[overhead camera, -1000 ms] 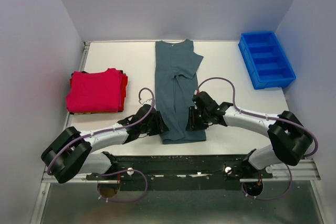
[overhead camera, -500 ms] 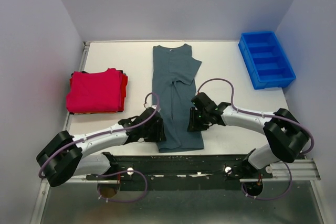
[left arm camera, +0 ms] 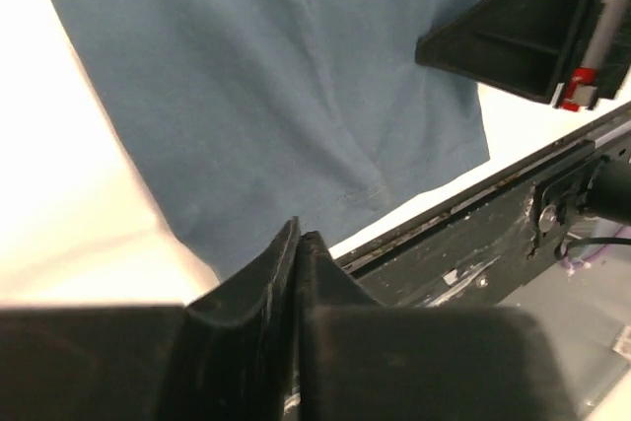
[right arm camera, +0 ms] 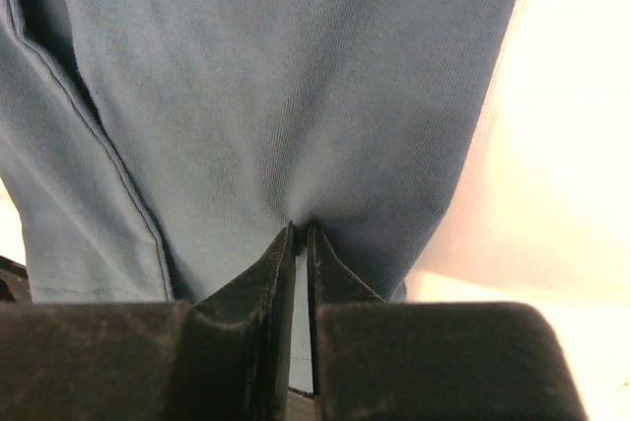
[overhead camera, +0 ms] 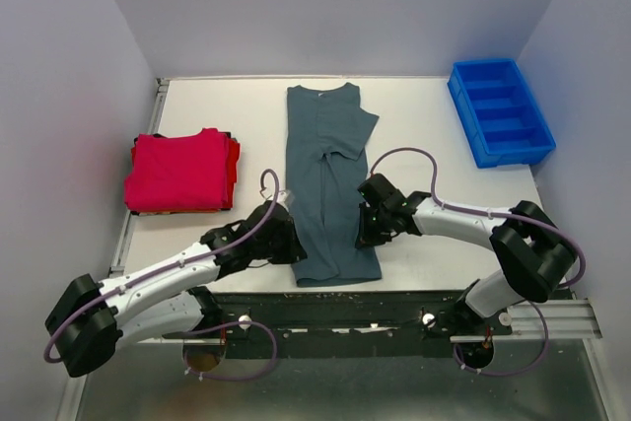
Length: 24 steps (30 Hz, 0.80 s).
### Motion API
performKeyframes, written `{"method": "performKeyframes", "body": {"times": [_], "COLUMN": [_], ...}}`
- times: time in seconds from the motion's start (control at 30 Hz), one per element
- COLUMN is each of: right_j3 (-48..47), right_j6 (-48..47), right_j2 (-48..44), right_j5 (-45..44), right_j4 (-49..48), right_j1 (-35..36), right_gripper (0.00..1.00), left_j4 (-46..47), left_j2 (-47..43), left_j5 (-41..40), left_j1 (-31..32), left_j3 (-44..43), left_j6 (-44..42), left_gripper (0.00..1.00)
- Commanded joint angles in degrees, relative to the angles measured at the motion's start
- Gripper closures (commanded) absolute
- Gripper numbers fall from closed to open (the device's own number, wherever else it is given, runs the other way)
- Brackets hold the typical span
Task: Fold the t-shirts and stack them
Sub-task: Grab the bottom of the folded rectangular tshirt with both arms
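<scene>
The dark grey-teal t-shirt [overhead camera: 325, 175] lies folded lengthwise in a long strip down the middle of the table, collar at the far end. It fills the left wrist view [left arm camera: 266, 76] and the right wrist view [right arm camera: 276, 76]. My left gripper [overhead camera: 294, 246] is shut, its tips [left arm camera: 299, 236] at the shirt's near left corner, with no cloth seen between them. My right gripper [overhead camera: 365, 232] is shut on the shirt's right edge near the hem, where the cloth puckers at its tips [right arm camera: 301, 229]. The red t-shirts [overhead camera: 177, 170] lie folded in a stack at the left.
A blue plastic bin [overhead camera: 500, 110] stands at the far right. The table's dark front rail [left arm camera: 473, 234] runs just below the shirt's hem. My right gripper's body [left arm camera: 532, 36] shows in the left wrist view, by the shirt's right side.
The grey-teal shirt has slid a little to the left and its sleeve now lies flatter. My left arm's elbow has swung to the front and left. The right gripper stays on the shirt's right edge.
</scene>
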<state>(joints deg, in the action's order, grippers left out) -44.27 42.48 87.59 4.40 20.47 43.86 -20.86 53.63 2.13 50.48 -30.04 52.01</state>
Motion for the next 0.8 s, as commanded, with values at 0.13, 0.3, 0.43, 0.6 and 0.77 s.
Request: {"method": "performKeyframes", "body": {"times": [0.13,0.3,0.43,0.6,0.77], "right_j3": [-0.9,-0.73,-0.82,-1.17,-2.48], "right_j6": [0.41,0.59,0.85,0.5,-0.2], "right_j2": [1.27,0.56,0.82,0.13,-2.24], "right_j5": [-0.97,-1.94,-2.47,-2.47,-2.03], "right_j4": [0.71,1.41,1.86,2.29,4.75], "right_j1": [0.09,0.09,0.09,0.09,0.0], "right_gripper": [0.87,0.85,0.82,0.74,0.66], "left_j4": [3.38,-4.87,-10.16,-18.58,-28.61], "left_j2": [9.21,9.83,7.73,5.88,4.39], "left_j5": [8.76,8.77,8.06,6.31,0.95], "left_j1": [0.06,0.06,0.23,0.5,0.5], "left_j3": [4.81,6.49,5.44,1.14,-6.33], "left_j6": [3.89,4.77,4.5,2.93,-1.03], "left_gripper": [1.0,1.0,1.0,0.98,0.72]}}
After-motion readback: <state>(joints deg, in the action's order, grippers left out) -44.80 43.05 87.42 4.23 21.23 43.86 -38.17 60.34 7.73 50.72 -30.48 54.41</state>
